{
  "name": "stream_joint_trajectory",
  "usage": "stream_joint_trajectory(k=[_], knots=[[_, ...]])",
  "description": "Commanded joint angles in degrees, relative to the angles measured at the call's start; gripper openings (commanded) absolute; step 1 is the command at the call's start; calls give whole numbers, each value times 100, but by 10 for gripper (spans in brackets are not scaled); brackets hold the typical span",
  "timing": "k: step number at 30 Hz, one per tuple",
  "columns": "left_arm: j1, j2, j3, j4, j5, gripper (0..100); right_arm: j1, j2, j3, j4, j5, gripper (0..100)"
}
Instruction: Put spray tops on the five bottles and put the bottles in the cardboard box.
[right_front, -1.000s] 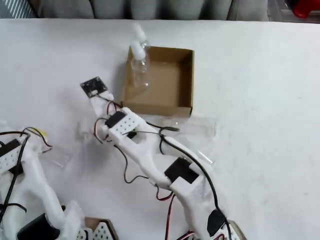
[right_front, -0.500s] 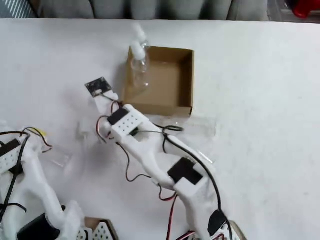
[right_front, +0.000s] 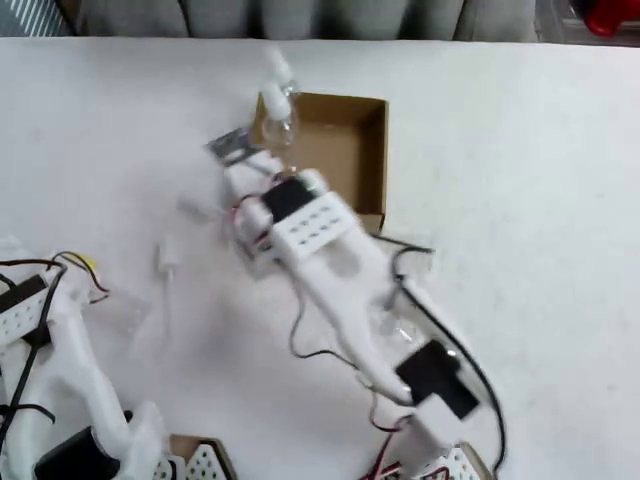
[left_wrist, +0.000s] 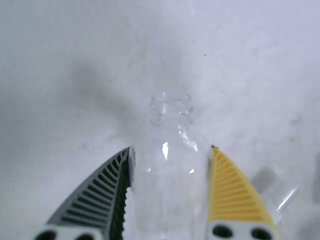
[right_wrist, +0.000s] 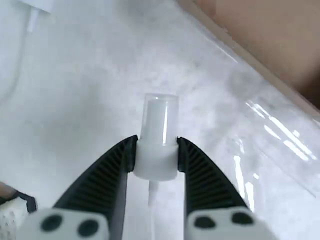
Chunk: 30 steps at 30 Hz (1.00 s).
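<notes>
The cardboard box (right_front: 345, 155) holds, it seems, two capped bottles (right_front: 278, 118).

Two clear spray-topped bottles lean inside the open brown cardboard box (right_front: 342, 175) at its left wall. Two other clear bottles lie just beside the box; a white spray top (right_front: 165, 262) lies well left of it.

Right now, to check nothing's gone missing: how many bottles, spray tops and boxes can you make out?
Cardboard box: 1
Clear bottles: 5 (two capped bottles in the box, open bottle in the left end effector, two lying bottles beside the box)
Spray tops: 4 (two fitted tops, held top in the right end effector, loose top)
Total: 10
</notes>
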<state>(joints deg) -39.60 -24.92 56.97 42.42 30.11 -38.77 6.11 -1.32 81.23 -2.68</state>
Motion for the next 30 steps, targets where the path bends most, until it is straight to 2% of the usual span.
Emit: stream_joint_trajectory(k=[1,6,9,15,23,30], knots=[[92,-13,-167,-149,26,20,1147,-1138,-202,1015,580,16],[84,-13,-158,-149,-343,20,3073,-1982,-193,1666,1582,16],[66,-13,-158,-149,-378,20,4268,-2396,35,1631,2022,16],[66,-13,-149,-141,-396,20,5745,-3152,1468,1095,2875,16],[66,-13,-141,-141,-396,20,6976,-4031,4088,-1112,3411,16],[66,-13,-97,-158,-404,20,7125,-4013,5266,-2554,3455,22]])
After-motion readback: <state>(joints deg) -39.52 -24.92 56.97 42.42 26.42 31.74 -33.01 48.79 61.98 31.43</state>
